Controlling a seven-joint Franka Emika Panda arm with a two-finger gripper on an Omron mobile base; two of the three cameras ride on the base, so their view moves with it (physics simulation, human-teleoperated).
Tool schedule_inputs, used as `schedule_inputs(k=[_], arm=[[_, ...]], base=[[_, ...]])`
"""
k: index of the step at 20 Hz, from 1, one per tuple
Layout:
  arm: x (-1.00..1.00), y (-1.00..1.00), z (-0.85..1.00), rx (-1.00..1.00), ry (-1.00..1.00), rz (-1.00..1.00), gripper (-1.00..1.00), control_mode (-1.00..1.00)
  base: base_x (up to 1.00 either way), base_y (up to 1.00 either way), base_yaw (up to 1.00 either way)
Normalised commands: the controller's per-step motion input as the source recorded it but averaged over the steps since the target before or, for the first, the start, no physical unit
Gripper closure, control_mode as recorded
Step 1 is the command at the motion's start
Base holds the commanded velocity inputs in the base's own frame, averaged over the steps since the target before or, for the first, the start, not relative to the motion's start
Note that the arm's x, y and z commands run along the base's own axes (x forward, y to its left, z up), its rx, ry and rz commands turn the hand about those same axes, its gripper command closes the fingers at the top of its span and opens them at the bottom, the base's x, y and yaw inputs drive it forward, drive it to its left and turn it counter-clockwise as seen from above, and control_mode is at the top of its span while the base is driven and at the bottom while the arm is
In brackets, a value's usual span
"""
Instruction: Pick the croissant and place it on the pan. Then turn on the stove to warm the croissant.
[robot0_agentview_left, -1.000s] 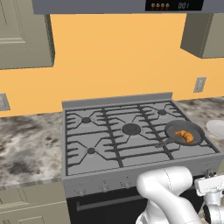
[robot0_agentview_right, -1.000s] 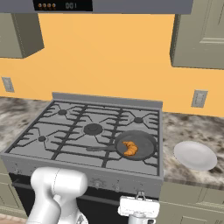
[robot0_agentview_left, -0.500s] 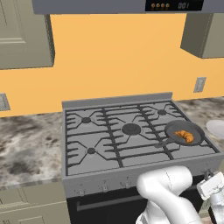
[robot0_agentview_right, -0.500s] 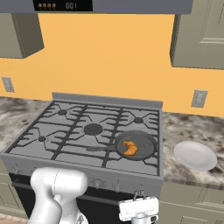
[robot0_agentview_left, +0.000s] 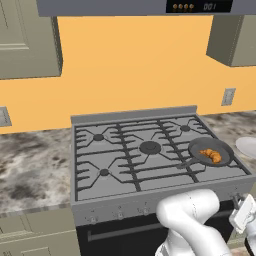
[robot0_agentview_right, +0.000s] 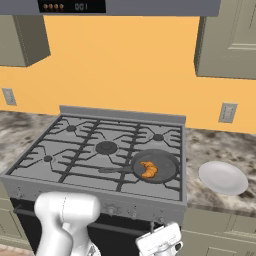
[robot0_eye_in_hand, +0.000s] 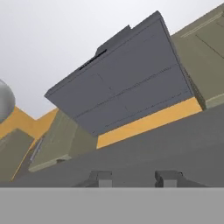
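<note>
The croissant (robot0_agentview_left: 214, 156) (robot0_agentview_right: 148, 169), golden brown and curved, lies inside the dark pan (robot0_agentview_left: 199, 149) (robot0_agentview_right: 166, 159). The pan sits on the front right burner of the grey stove (robot0_agentview_left: 125, 160) (robot0_agentview_right: 75, 150), its handle pointing left. My gripper (robot0_eye_in_hand: 134, 177) hangs low in front of the stove's right front edge, below the pan, and looks upward. Its white hand (robot0_agentview_left: 243, 215) (robot0_agentview_right: 160, 240) shows at the bottom of both base views. The two fingertips (robot0_eye_in_hand: 101, 177) stand apart with nothing between them.
A white plate (robot0_agentview_right: 222, 177) (robot0_agentview_left: 247, 146) rests on the marble counter right of the stove. Small knobs (robot0_agentview_left: 120, 215) line the stove's front panel above the dark oven door. The grey range hood (robot0_eye_in_hand: 127, 83) and wall cabinets hang overhead. My white arm rises in front of the oven.
The jaws have spread apart from shut. The hand has tilted slightly in front of the stove. Croissant and pan have not moved.
</note>
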Motion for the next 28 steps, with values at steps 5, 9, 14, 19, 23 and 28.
schedule_inputs(k=[5,9,14,19,23,28], arm=[[0.01,0.93,-0.33,-0.18,-0.15,0.33,1.00,-1.00],[-0.01,1.00,-0.27,-0.23,-0.17,0.32,1.00,-1.00],[-0.19,1.00,-0.19,-0.25,-0.19,0.30,1.00,-1.00],[-0.45,1.00,-0.10,-0.24,-0.20,0.27,1.00,-1.00],[-0.78,1.00,-0.18,-0.23,-0.18,0.26,1.00,-1.00],[-0.96,0.88,-0.08,-0.19,-0.20,0.24,1.00,-1.00]], base=[[0.00,0.00,0.00],[0.00,0.00,0.00],[0.00,0.00,0.00],[0.00,0.00,0.00],[0.00,0.00,0.00],[0.00,0.00,0.00]])
